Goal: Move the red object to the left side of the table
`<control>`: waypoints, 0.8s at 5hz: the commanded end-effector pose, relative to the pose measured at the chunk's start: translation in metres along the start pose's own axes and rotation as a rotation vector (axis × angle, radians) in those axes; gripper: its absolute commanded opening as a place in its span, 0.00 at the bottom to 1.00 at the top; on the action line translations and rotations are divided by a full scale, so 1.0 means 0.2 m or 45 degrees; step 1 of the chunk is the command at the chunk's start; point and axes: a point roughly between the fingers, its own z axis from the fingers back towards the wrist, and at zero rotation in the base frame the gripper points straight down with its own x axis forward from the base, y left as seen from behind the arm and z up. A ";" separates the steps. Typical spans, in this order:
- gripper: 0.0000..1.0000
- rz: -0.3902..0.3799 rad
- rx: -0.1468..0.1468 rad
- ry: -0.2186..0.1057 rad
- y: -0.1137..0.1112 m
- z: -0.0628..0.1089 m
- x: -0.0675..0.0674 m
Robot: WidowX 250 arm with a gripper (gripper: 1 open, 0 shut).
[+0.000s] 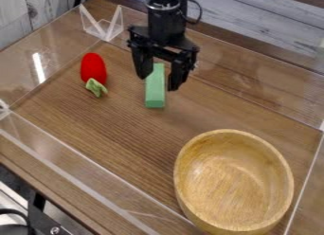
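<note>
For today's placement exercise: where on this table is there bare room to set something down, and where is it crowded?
Bare wood lies between the green block and the wooden bowl, and along the near-left acrylic wall. It is crowded at the back, around the red object, the block and the open gripper.

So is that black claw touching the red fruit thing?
Apart. The camera view shows the open gripper straddling the green block, with bare table between it and the red object.

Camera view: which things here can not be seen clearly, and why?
- Green block: its top end, hidden between the open gripper's fingers; contact cannot be told.
- Red object: its green stem end is too small to read.
- Wooden bowl: its bottom rim is cut by the picture's edge.
</note>
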 end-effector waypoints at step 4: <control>1.00 0.015 -0.011 -0.080 0.01 0.12 0.04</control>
